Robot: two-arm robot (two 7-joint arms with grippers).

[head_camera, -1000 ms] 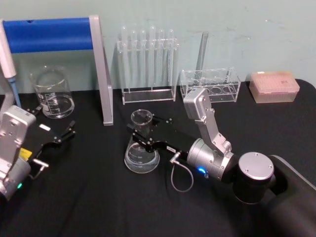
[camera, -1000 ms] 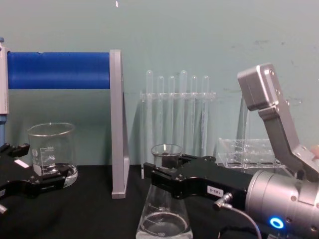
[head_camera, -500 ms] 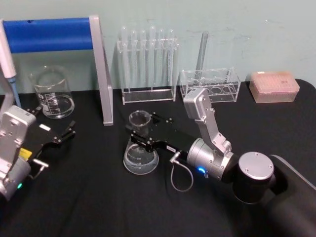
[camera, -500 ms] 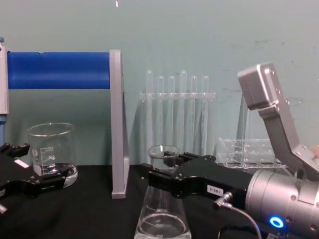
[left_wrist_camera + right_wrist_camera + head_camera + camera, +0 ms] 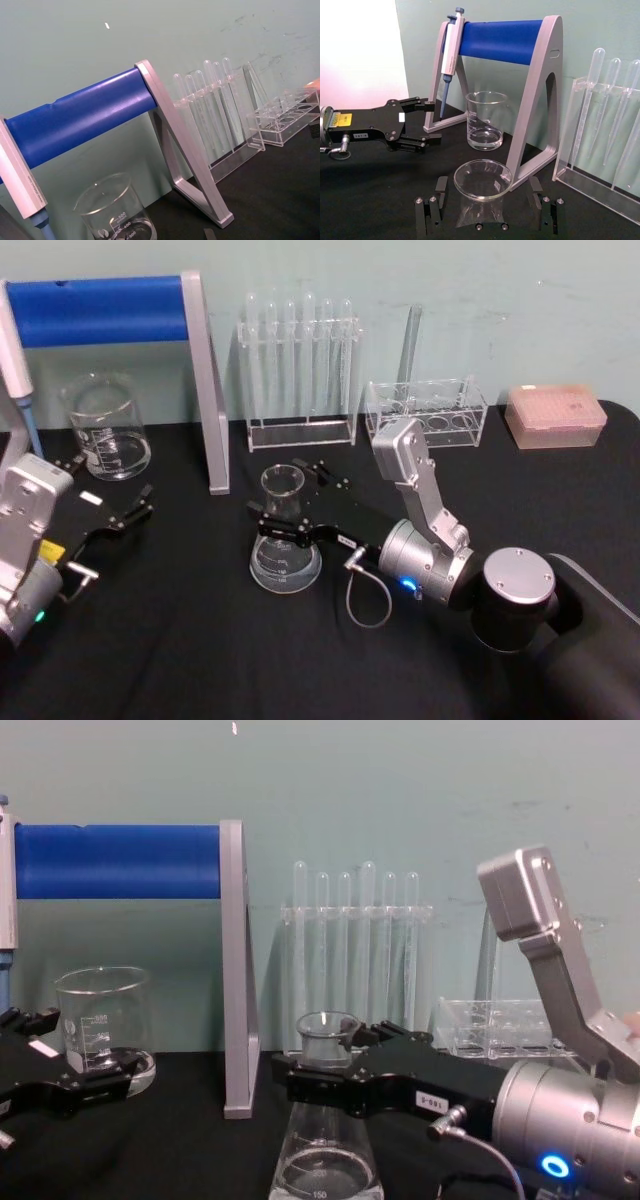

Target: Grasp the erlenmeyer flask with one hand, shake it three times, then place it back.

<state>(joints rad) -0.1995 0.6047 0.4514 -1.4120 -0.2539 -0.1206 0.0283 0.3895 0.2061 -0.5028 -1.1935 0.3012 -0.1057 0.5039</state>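
Observation:
The erlenmeyer flask (image 5: 284, 545) stands upright on the black table, a little clear liquid in its base. My right gripper (image 5: 293, 493) reaches in from the right at neck height. It is open: in the right wrist view its fingers (image 5: 428, 214) stand wide on both sides of the flask (image 5: 481, 204) with gaps to the glass. The chest view shows the black right gripper (image 5: 328, 1058) level with the neck of the flask (image 5: 325, 1165). My left gripper (image 5: 118, 512) rests open and holding nothing at the table's left, near the beaker.
A glass beaker (image 5: 106, 430) stands back left under a blue-barred pipette stand (image 5: 100, 310) holding a pipette (image 5: 451, 46). A test tube rack (image 5: 298, 375), a clear rack (image 5: 425, 410) and a pink tip box (image 5: 555, 415) line the back edge.
The right gripper's fingers have spread apart around the flask's neck, letting go of it. The flask has shifted slightly left and stands on the table. The left arm has not moved.

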